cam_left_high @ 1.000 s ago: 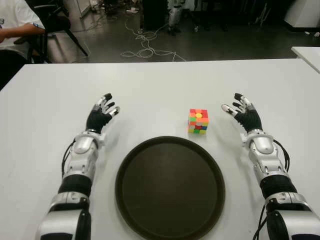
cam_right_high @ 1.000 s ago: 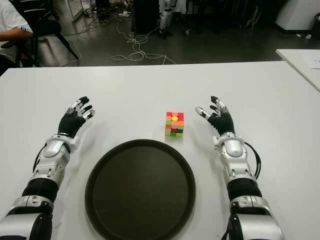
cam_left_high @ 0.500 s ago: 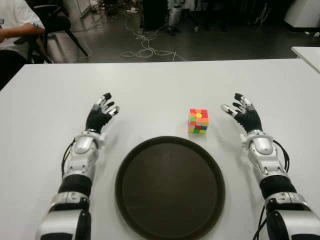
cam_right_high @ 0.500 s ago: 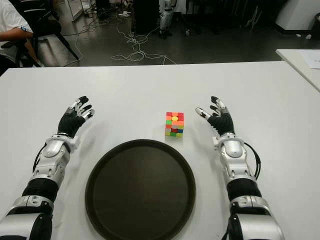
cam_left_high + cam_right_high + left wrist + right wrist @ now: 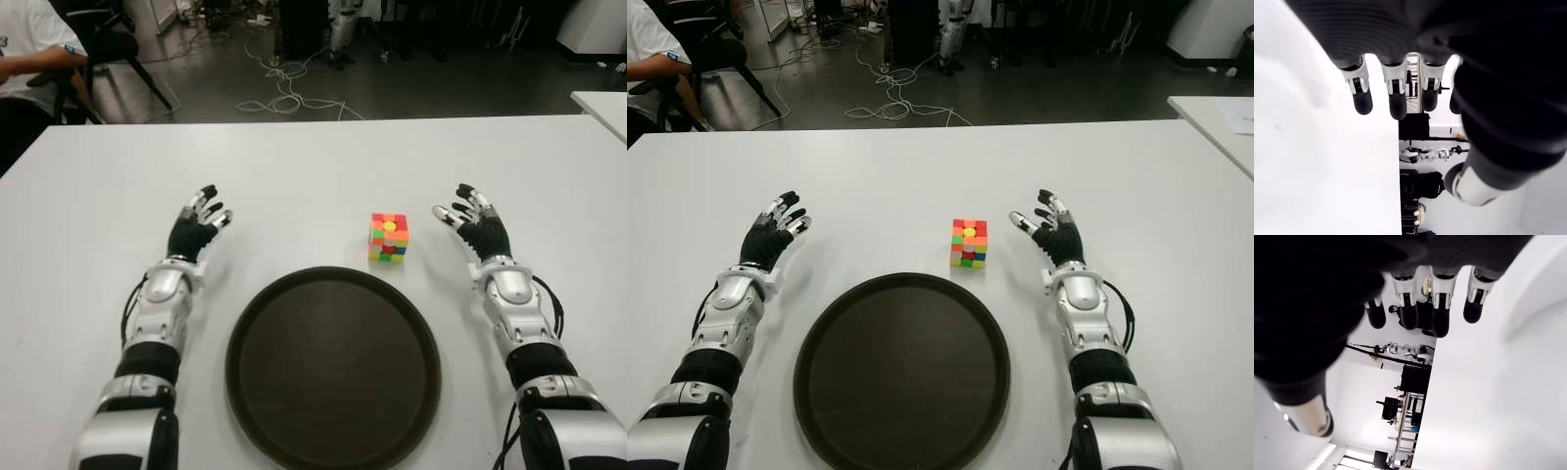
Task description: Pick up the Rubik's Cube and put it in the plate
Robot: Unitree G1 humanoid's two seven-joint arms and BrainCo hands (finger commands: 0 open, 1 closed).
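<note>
A multicoloured Rubik's Cube (image 5: 389,238) sits on the white table (image 5: 294,166), just beyond the far right rim of a round dark brown plate (image 5: 333,366). My right hand (image 5: 474,224) is to the right of the cube, apart from it, fingers spread and holding nothing. My left hand (image 5: 196,226) shows beside the plate's far left rim, on its left side, fingers also spread and empty. Both wrist views show extended fingers (image 5: 1362,97) (image 5: 1440,316) with nothing between them.
A second white table (image 5: 602,103) stands at the far right edge. Beyond the table, a person (image 5: 29,49) sits on a chair at the upper left, and cables (image 5: 284,88) lie on the dark floor.
My right hand has not moved. The cube, plate and left hand have not moved.
</note>
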